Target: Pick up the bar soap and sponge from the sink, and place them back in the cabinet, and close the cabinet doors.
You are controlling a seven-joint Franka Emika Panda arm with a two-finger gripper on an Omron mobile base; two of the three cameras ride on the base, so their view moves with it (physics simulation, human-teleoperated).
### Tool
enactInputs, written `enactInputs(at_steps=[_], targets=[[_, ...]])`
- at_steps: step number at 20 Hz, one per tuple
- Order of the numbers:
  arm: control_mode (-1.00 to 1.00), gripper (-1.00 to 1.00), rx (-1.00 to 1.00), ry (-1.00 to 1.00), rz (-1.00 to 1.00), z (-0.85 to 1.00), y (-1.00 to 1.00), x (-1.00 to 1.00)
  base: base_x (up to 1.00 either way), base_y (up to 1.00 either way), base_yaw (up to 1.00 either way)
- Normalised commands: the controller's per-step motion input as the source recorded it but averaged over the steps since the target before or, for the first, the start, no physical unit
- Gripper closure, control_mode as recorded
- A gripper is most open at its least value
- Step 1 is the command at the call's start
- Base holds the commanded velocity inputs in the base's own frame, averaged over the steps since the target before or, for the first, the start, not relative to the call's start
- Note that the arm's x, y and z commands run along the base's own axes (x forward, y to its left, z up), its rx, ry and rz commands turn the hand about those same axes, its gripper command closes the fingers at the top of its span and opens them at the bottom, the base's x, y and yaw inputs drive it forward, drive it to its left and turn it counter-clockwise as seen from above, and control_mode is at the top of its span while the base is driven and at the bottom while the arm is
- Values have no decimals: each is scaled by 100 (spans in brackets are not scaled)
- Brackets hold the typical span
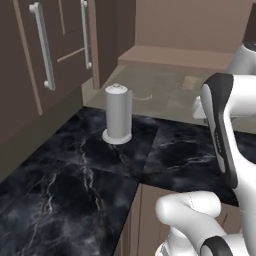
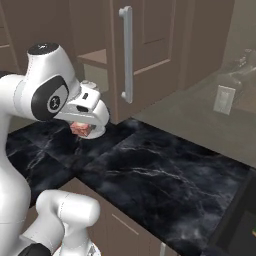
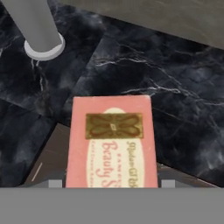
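The flat, rectangular, orange-pink bar soap (image 3: 113, 142) is lying lengthwise along the line of the claw in the hand view, its long axis running away from the camera toward the black marble-veined countertop (image 3: 175, 100) below, its broad printed face turned to the lens. A gold, flower-patterned emblem is sitting across a cream oval on that face, and beneath it the lettering, turned sideways, is reading "Beauty" in large script, with smaller lines beside it too blurred to make out.

The white arm's two-finger gripper (image 2: 81, 129) is holding the soap (image 2: 80, 128) between its jaws, which are standing only partly apart, about the width of the bar. The fingertips themselves are showing at either side of the bar, low in the hand view, and in the right base view the white hand is covering most of the grip, with just a pink corner of the soap peeking out beneath it.

The soap is hanging in the air above the countertop (image 2: 160, 175), close to the edge where the dark stone is meeting the brown wooden base cabinets (image 1: 145, 215). A tall grey cylinder on a round pale base (image 1: 118, 114) is standing upright on the counter just beyond. Behind it, the brown wooden cabinet doors (image 1: 45, 55) with long vertical silver bar handles (image 1: 42, 45) are rising from the wall side; one door (image 2: 145, 50) is showing in the right base view just behind the hand.
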Motion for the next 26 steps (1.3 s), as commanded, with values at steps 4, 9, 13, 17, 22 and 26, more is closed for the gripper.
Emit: enactInputs(at_steps=[4, 9, 13, 17, 22, 26], targets=[[100, 100, 0, 0, 0, 0, 0, 0, 60, 0, 22], [100, 100, 0, 0, 0, 0, 0, 0, 42, 5, 20], [100, 100, 0, 0, 0, 0, 0, 0, 6, 16, 11], [100, 100, 0, 0, 0, 0, 0, 0, 0, 0, 0], [100, 100, 0, 0, 0, 0, 0, 0, 0, 3, 0], [-100, 100, -1, -1, -1, 4, 40, 1, 0, 0, 0]])
